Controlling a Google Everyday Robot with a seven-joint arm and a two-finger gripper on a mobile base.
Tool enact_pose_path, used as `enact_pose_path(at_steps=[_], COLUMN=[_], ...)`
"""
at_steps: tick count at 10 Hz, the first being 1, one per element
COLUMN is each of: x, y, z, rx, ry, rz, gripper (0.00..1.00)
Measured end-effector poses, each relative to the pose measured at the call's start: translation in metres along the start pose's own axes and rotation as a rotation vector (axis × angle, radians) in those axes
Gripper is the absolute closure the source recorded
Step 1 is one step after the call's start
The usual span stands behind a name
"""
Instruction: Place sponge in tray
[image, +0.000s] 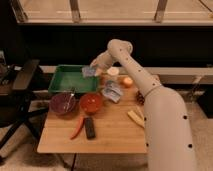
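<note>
Reaches from 5 o'clock corner: thick white arm rising past the bench's right edge, bent at a rounded elbow joint near 12, forearm angled down-left toward 10. End effector at the right rim of the tray, opening, letting go of the sponge; sponge at the tray's right edge, just above/over the rim, pale blue-grey, soft-looking, squarish block. Tray: green, rectangular, shallow walls, smooth plastic look, at far-left of bench, roughly 10 o'clock. Bench: light wood, visible grain, square top. At 9 o'clock of bench centre, dark purple bowl, round, glossy, w/ a utensil inside; just beside it toward centre, red-orange bowl, round, smooth. At 7 o'clock, red chilli, long, curved, tapered; next to it black remote, flat, rectangular, matte. Near centre-right, crumpled blue-white packet, wrinkled foil-like. At 1 o'clock, orange fruit, round, and white cup behind the arm. At 4 o'clock, pale yellow banana-like piece, elongated. Black office chair off bench's left, padded armrest.
</note>
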Motion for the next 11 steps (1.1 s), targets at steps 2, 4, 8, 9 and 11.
enact_pose_path(at_steps=[2,4,8,9,11], x=[0.003,-0.002,-0.02,-0.021,-0.017], y=[0.0,-0.003,-0.006,-0.006,-0.005], z=[0.019,0.038,0.061,0.061,0.059], rx=[0.0,-0.001,-0.022,-0.022,-0.022], ry=[-0.026,-0.058,-0.109,-0.111,-0.106], rz=[0.017,0.025,0.019,0.017,0.02], gripper=[0.52,0.32,0.2,0.2,0.2])
